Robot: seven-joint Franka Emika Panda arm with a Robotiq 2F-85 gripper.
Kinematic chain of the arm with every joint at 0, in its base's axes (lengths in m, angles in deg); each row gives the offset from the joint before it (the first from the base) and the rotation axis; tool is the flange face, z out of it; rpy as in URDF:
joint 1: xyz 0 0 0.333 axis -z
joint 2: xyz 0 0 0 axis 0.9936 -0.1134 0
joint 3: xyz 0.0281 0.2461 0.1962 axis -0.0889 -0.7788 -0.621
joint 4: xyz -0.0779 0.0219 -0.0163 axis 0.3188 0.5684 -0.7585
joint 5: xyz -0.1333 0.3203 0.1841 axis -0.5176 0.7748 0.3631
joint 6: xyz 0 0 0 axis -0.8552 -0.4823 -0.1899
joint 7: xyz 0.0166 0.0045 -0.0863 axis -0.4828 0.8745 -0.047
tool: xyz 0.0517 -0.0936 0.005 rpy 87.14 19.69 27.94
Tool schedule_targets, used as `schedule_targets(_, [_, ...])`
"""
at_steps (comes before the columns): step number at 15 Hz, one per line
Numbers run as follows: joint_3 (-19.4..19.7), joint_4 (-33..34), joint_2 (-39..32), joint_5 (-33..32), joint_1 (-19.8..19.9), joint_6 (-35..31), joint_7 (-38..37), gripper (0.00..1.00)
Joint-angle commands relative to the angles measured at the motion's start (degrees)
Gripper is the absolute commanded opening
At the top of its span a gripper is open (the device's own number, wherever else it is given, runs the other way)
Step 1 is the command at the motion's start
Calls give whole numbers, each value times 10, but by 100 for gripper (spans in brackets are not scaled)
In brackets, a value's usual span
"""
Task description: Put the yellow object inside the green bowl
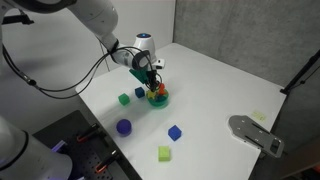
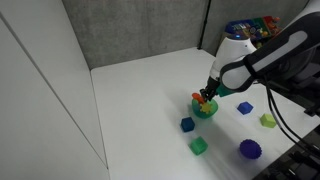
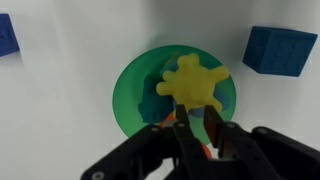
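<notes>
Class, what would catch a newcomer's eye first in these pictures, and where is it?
The bright yellow object stands out against the green bowl in the wrist view. The gripper hangs directly over that bowl on the white table, with a blue cube nearby.

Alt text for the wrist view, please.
A yellow piece sits over the green bowl, just beyond the fingers, with something orange between them. One blue cube lies at upper right, a second blue cube at the left edge, on the white table.
</notes>
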Motion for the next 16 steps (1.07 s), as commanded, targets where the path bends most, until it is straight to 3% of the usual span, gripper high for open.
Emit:
schedule_targets(1, [0, 2, 25, -2, -4, 23, -11, 59])
schedule_targets(5, [-18, -6, 66, 8, 10, 64, 9, 90])
schedule_targets(7, [-24, -11, 92, 6, 15, 98, 15, 100])
schedule_targets(11, [-11, -21, 156, -36, 11, 180, 4, 100])
schedule_targets(16, [-22, -63, 270, -57, 41, 277, 38, 100])
